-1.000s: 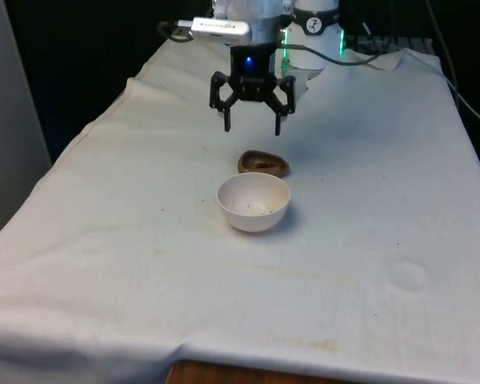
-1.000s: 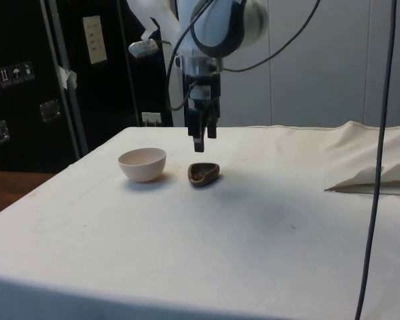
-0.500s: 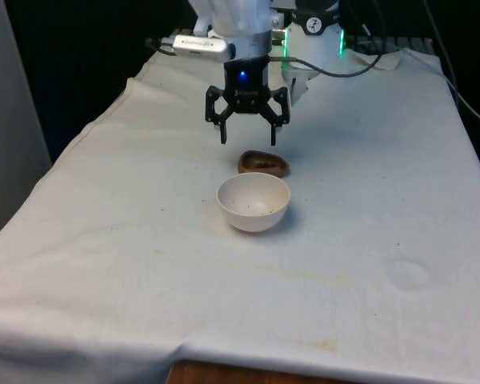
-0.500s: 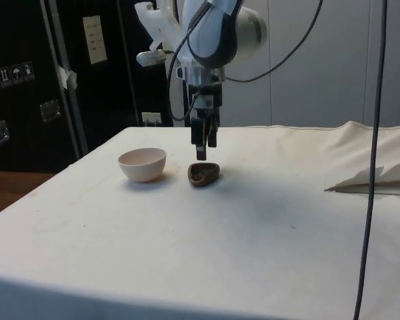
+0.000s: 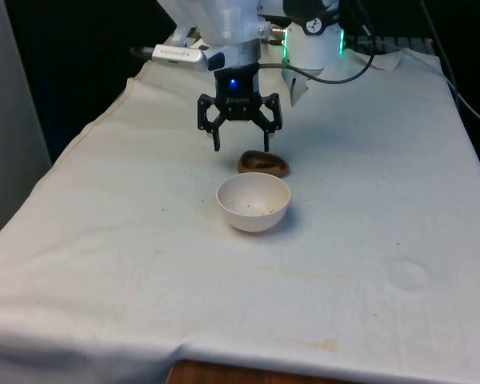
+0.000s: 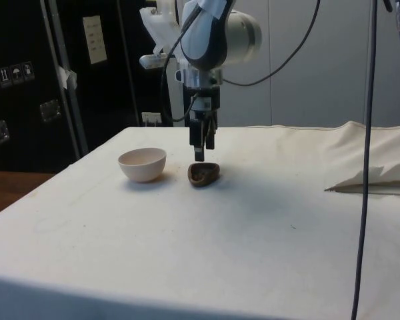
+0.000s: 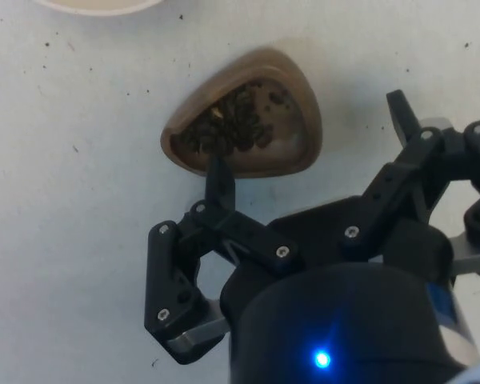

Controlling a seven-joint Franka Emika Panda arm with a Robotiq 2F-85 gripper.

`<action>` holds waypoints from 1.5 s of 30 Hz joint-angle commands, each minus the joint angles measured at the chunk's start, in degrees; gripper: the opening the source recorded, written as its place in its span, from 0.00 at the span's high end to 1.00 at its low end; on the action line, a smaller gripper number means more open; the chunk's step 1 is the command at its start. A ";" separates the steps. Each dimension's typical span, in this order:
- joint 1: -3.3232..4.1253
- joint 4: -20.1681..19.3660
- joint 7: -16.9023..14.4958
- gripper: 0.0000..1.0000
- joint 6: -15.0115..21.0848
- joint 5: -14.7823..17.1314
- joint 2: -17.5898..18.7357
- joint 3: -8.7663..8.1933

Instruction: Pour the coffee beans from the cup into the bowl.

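Lower than a second ago, and shifted toward the front view's left: gripper (image 5: 240, 149) now hanging just above the brown cup (image 5: 263, 163), where before it sat higher and further right over the cloth. Cup and white bowl (image 5: 254, 202) unmoved since then.

Fingers spread wide, holding nothing, touching nothing. In the wrist view, one fingertip (image 7: 219, 178) poised over the cup's rim (image 7: 244, 114), the other fingertip (image 7: 399, 114) out past the cup's far side above bare cloth. In the side view, gripper (image 6: 199, 157) pointing straight down with its tips a little above the cup (image 6: 204, 173).

One cup, brown and rounded-triangular, standing upright on the white cloth (image 5: 368, 240), with dark coffee beans (image 7: 228, 128) heaped inside. One bowl, white, upright, just beside the cup on the side nearer the front camera, not touching it; a few dark specks on its inner bottom. In the side view, bowl (image 6: 143, 164) near the cup, a small gap between them. Scattered dark specks on the cloth around the cup in the wrist view.
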 commanded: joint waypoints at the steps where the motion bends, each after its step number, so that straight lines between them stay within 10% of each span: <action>1: -0.23 0.00 -0.29 0.00 -0.17 0.34 -0.11 0.23; 16: 0.00 -0.06 0.00 0.00 0.11 0.00 0.52 -0.06; 40: -1.72 2.92 -6.19 0.00 -1.03 5.04 4.18 -0.80; 45: -1.03 2.86 -5.39 0.00 -0.74 4.07 4.41 -1.60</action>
